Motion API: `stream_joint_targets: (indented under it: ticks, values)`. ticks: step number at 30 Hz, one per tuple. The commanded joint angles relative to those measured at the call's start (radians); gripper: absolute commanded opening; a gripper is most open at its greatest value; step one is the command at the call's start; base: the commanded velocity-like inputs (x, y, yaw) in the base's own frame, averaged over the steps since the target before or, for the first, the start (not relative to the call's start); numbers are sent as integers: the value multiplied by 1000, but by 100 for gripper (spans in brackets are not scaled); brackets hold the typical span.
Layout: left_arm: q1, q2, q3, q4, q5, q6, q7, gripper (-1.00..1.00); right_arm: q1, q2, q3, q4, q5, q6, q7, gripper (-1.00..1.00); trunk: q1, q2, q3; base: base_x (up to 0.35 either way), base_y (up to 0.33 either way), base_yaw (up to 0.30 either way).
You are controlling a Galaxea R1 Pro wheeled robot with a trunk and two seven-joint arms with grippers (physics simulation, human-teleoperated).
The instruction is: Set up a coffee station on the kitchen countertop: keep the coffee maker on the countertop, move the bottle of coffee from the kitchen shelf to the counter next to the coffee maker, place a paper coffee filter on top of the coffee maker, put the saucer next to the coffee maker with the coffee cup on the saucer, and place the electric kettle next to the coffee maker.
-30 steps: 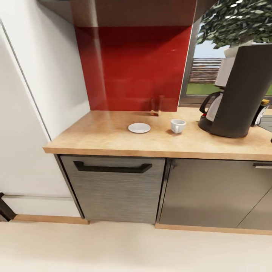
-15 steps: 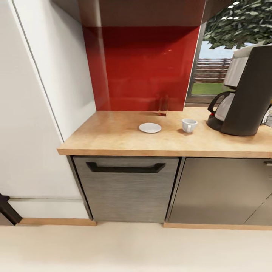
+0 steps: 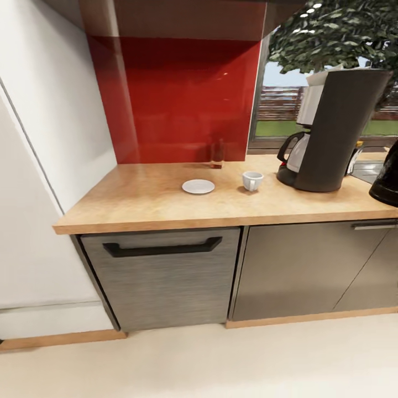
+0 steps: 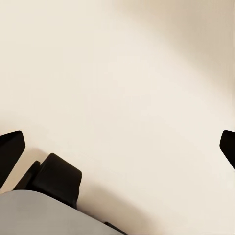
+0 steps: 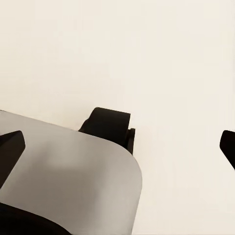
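Jaws on both arms stand wide apart, holding nothing, aimed at bare floor.
Your coffee cup stands mid-frame on the countertop, beside the saucer; approach, then grasp the cup.

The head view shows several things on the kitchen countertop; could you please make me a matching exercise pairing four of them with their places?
Things:
1. saucer
2. coffee cup
3. coffee maker
4. electric kettle

Places:
A. cut off at the picture's right edge
B. in front of the window, tallest item
C. bare, in front of the red backsplash
D. standing on the wood between saucer and coffee maker

Pairs: 1-C, 2-D, 3-B, 4-A
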Motion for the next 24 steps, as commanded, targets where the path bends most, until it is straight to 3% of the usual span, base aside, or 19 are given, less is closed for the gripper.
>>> stream_joint_targets:
  ticks: [1, 9, 20, 24]
  values:
    - [0, 0, -7, 1, 11, -2, -4, 100, -2, -1, -8, 4, 8, -7, 1, 100, 0, 0, -1, 0, 0, -46]
    - [-41, -20, 29, -39, -4, 37, 29, 100, -42, 37, -12, -36, -31, 33, -38, 100, 0, 0, -1, 0, 0, -5]
    - [-49, -20, 43, -100, -4, 83, 29, 100, -70, 37, -12, -98, -94, 52, -52, 100, 0, 0, -1, 0, 0, 0]
    - [-49, -20, 43, -100, -4, 83, 29, 100, -70, 37, -12, -121, -96, 52, -52, 100, 0, 0, -1, 0, 0, 0]
